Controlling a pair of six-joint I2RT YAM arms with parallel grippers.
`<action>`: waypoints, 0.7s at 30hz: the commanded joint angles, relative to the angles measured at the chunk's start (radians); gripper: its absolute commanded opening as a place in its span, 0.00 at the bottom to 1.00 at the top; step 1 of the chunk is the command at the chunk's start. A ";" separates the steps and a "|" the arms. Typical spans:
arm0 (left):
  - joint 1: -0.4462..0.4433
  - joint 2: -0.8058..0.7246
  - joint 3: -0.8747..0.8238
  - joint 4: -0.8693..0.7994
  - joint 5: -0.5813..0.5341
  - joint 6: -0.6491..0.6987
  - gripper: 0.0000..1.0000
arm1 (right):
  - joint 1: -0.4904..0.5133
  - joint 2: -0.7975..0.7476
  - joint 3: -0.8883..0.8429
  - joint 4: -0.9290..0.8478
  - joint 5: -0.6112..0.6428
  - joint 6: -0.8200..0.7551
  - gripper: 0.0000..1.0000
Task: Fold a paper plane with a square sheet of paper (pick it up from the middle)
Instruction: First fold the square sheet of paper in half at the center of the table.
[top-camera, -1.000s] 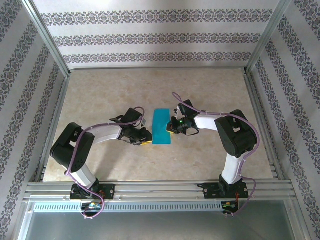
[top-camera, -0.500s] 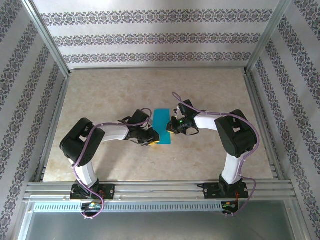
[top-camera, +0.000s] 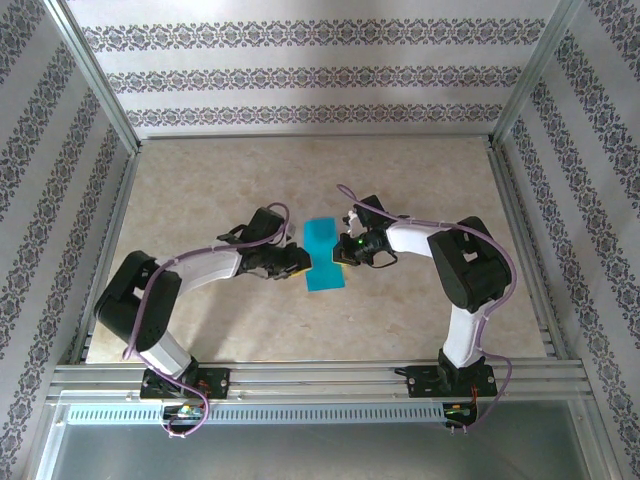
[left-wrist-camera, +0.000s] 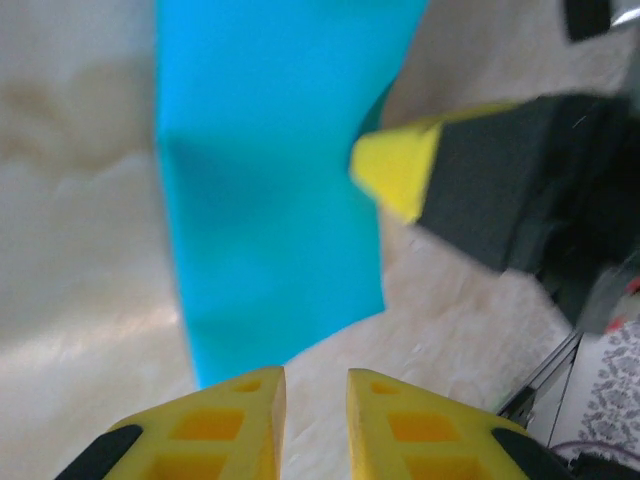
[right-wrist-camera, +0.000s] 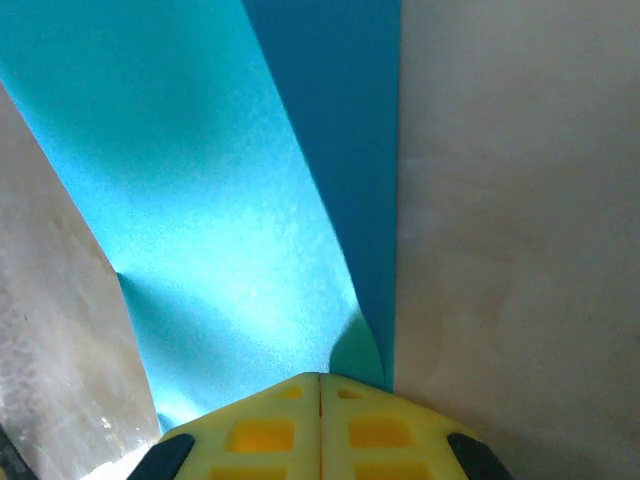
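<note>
Right pincer (top-camera: 343, 252): closed, its fingertips pressed together with no gap and clamped on the right long edge of the sheet of paper (top-camera: 323, 256). In the right wrist view the paler upper layer is seen lifted off the bench (top-camera: 200, 180) and drawn up to the closed tips, with a darker layer lying flat beneath it. Compared with a second ago this pincer is found just where it was. Left pincer (top-camera: 297, 262): jaws parted by a narrow gap, with nothing held between them. It is placed just beside the left long edge of the sheet, about halfway along it, and contact with the paper cannot be told. A second ago it was set nearer the near edge of the bench, by the sheet's near left corner. Half a second ago it was pushed up against that corner, and it is now recorded farther from the near edge, with the arm's elbow swung back towards the left edge. Sheet of paper: teal-blue, folded to an oblong strip, located about the middle of the bench between the two pincers, its long sides running from near edge to far edge. Its place is little changed from the earlier frames. One yellow fingertip (left-wrist-camera: 395, 165) of the right pincer is noted at the strip's raised edge in the left wrist view.
</note>
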 joint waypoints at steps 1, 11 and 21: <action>0.012 0.085 0.091 0.069 -0.048 0.003 0.23 | -0.010 0.090 -0.011 -0.221 0.151 -0.110 0.08; 0.041 0.284 0.190 0.124 -0.022 -0.008 0.23 | -0.027 0.100 0.005 -0.258 0.161 -0.116 0.08; 0.138 0.339 0.154 0.107 -0.026 0.041 0.23 | -0.029 0.101 -0.002 -0.311 0.234 -0.113 0.08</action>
